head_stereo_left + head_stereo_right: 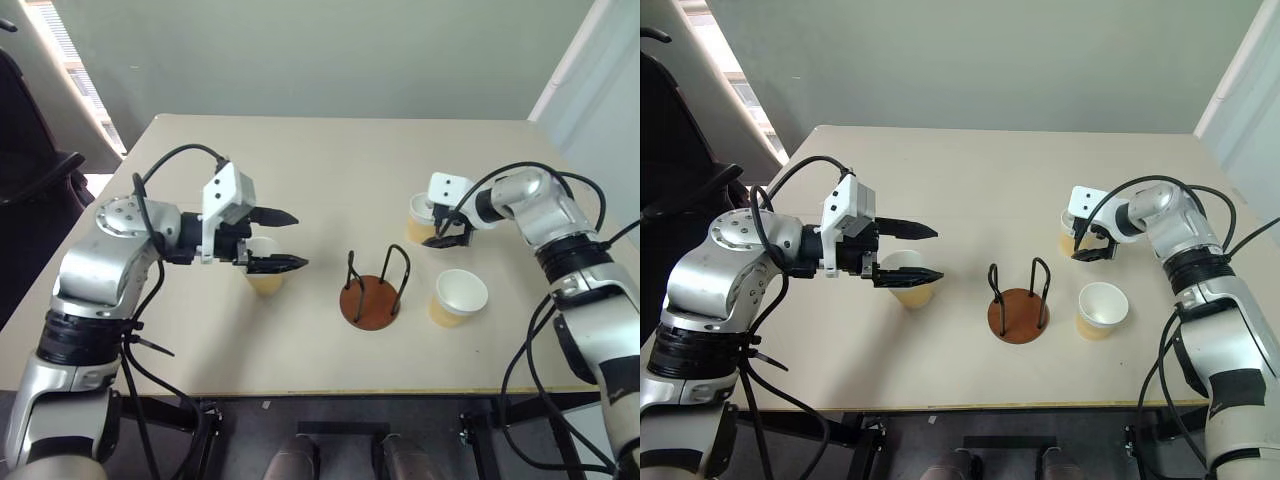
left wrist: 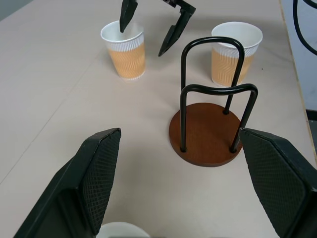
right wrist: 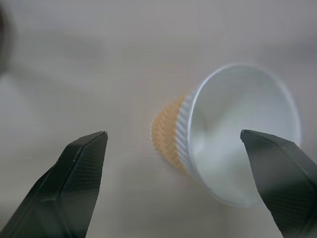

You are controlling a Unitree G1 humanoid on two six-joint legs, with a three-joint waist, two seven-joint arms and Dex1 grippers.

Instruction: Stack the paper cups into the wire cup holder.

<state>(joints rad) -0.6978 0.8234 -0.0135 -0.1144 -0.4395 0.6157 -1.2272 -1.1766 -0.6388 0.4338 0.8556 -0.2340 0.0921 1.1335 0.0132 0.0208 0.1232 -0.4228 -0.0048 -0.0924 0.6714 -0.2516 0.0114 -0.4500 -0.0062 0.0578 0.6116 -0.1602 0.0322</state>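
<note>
Paper cups are seen standing upright at three spots on the beige table (image 1: 300, 160), none of them in the wire cup holder (image 1: 375, 292). The right gripper (image 1: 446, 231) is held with its black fingers spread apart just over the far right cup (image 1: 417, 222); in the right wrist view one fingertip appears at the cup's rim, though whether it touches cannot be told from that blurred picture. Nothing is clamped. The left gripper (image 1: 282, 241) is likewise held wide apart, pointing across the table toward the holder, with the left cup (image 1: 264, 270) standing just below and behind its fingers and no contact evident. Between the two arms the holder is set, its reddish-brown disc base flat on the table and its two black wire loops upright and empty. Just to the right of the holder, near the front edge, the third cup (image 1: 458, 298) is placed, apart from both grippers.
</note>
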